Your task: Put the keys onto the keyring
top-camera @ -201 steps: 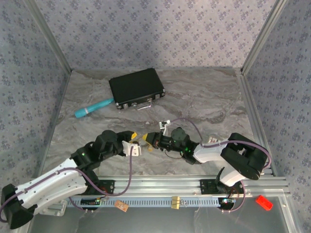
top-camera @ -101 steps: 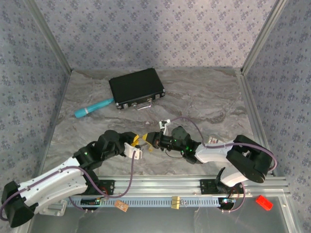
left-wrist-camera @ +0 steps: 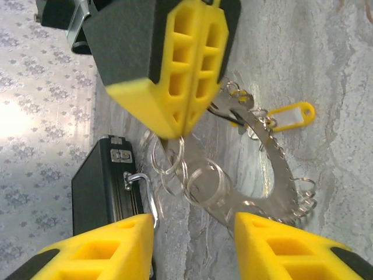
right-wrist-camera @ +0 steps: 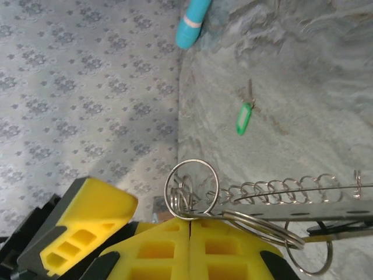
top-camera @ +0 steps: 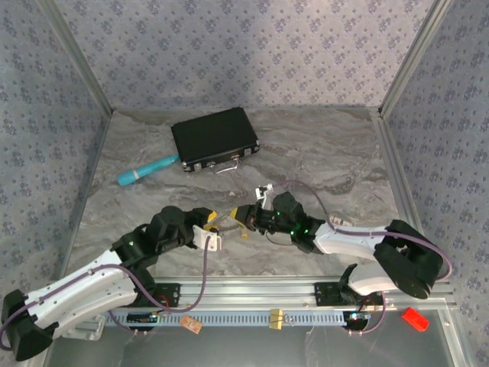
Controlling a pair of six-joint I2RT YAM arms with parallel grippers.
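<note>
The keyring (left-wrist-camera: 265, 166) is a flat grey toothed plate hung with small wire rings, held well above the table. My right gripper (right-wrist-camera: 190, 223) is shut on its edge, beside a large split ring (right-wrist-camera: 192, 185); its shut fingers (left-wrist-camera: 175, 64) come in from above in the left wrist view. A yellow-tagged key (left-wrist-camera: 289, 115) hangs from the keyring's far side. A green-tagged key (right-wrist-camera: 243, 118) lies loose on the table. My left gripper (left-wrist-camera: 195, 226) is open, its fingertips just short of the keyring with nothing between them. From above, both grippers (top-camera: 216, 228) (top-camera: 243, 218) meet at the table's front centre.
A black rectangular case (top-camera: 214, 138) lies at the back, its clasp near my left finger (left-wrist-camera: 87, 248) in the left wrist view. A teal pen-like stick (top-camera: 147, 170) lies to its left. Metal frame posts and patterned walls close in the table.
My left gripper's jaws have spread wider. The right arm's elbow has swung right and the right gripper has edged up-right while it stays shut on the keyring.
</note>
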